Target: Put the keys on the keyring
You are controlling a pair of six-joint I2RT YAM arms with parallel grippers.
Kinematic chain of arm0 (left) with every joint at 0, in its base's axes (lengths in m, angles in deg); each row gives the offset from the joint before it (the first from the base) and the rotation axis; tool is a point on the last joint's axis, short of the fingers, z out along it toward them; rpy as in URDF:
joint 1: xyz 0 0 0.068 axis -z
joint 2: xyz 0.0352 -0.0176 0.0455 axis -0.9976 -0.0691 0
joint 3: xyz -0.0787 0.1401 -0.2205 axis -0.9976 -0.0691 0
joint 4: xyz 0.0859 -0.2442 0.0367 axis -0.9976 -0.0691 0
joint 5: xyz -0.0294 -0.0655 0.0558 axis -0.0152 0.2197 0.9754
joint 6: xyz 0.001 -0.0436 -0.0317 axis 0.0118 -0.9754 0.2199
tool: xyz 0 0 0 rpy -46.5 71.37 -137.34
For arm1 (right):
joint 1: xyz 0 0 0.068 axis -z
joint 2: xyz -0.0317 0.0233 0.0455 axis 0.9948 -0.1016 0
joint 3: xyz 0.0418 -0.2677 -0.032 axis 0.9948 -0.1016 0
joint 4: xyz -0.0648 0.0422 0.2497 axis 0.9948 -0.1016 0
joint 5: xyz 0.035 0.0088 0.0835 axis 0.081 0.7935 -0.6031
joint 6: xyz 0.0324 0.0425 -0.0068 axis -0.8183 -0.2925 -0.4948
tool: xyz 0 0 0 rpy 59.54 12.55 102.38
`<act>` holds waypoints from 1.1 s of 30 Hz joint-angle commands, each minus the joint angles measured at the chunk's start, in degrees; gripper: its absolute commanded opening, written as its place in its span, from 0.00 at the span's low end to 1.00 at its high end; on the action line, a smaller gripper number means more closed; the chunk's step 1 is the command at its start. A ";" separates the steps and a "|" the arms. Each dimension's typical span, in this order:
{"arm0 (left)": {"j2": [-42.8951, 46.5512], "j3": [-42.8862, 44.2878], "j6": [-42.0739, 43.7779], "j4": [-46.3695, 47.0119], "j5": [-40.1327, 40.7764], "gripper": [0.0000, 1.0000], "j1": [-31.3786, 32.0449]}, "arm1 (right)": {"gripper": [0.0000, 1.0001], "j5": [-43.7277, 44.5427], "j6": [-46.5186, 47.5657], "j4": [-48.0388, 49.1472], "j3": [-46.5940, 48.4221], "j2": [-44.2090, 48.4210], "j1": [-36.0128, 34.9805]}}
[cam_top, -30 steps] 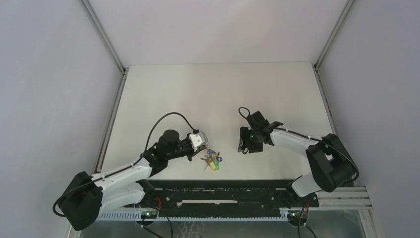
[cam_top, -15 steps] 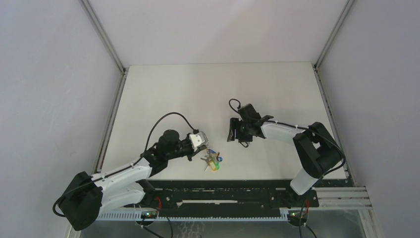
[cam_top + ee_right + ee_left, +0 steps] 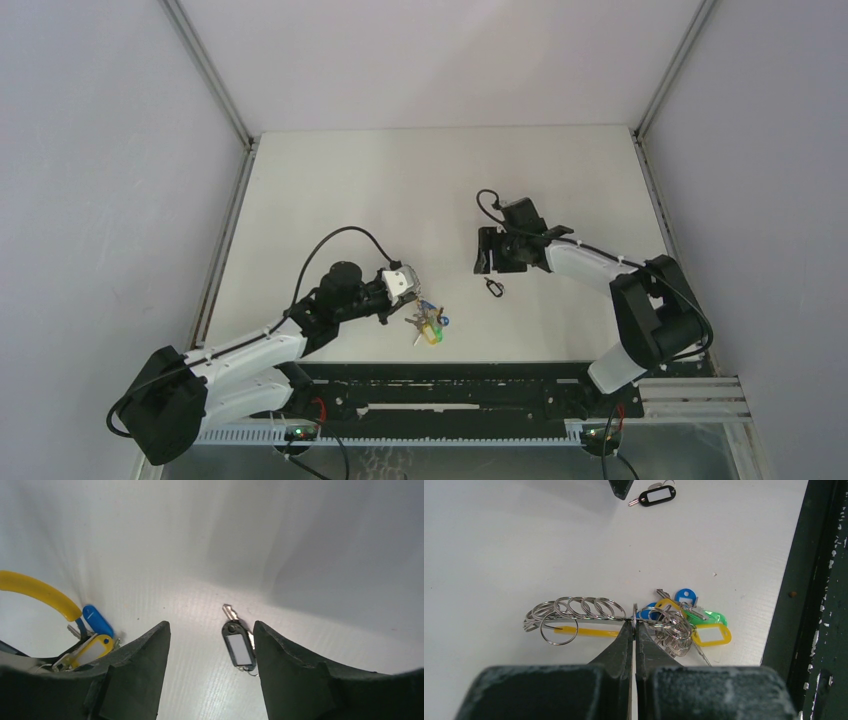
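The right hand [image 3: 211,627], its jaws now spread wide, has just let the black key [image 3: 239,649] drop to the desk [image 3: 400,190], well apart from the keyring [image 3: 427,322] clenched in the left hand [image 3: 634,625], so threading must seemingly start over.

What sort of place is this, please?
Probably a robotics lab test cell: white table boxed in by plain grey panels on metal posts, left arm and right arm bolted to a rail at its near edge.
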State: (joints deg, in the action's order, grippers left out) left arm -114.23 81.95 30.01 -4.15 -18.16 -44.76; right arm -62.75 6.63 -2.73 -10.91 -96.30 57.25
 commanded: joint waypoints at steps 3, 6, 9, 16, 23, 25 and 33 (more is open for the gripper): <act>1.32 3.51 -0.82 2.59 -0.58 0.00 -0.06 | 0.62 -0.21 3.70 -0.89 2.35 -1.90 0.69; 1.21 3.51 -0.86 2.48 -0.63 0.00 -0.06 | 0.62 0.60 2.83 -2.38 2.78 -3.33 0.85; 1.33 3.52 -0.86 2.48 -0.63 0.00 -0.06 | 0.62 3.24 1.66 -4.63 2.51 -3.21 0.86; 1.33 3.59 -0.89 2.48 -0.90 0.00 -0.05 | 0.62 4.77 0.38 -8.53 0.86 -0.64 0.46; 1.56 3.54 -1.02 2.39 -0.90 0.00 -0.06 | 0.62 1.42 -2.17 -7.69 0.23 0.34 -2.30; 1.60 3.53 -1.00 2.40 -0.90 0.00 -0.06 | 0.62 -0.04 -3.24 -6.27 0.25 0.20 -2.90; 1.71 3.52 -0.98 2.31 -0.81 0.00 -0.05 | 0.61 -4.36 -6.82 -3.72 2.07 -1.72 -5.40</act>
State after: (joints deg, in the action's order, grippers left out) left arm -114.09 81.95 29.99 -4.17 -18.18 -44.76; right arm -64.22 2.70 -9.90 -10.63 -98.20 52.99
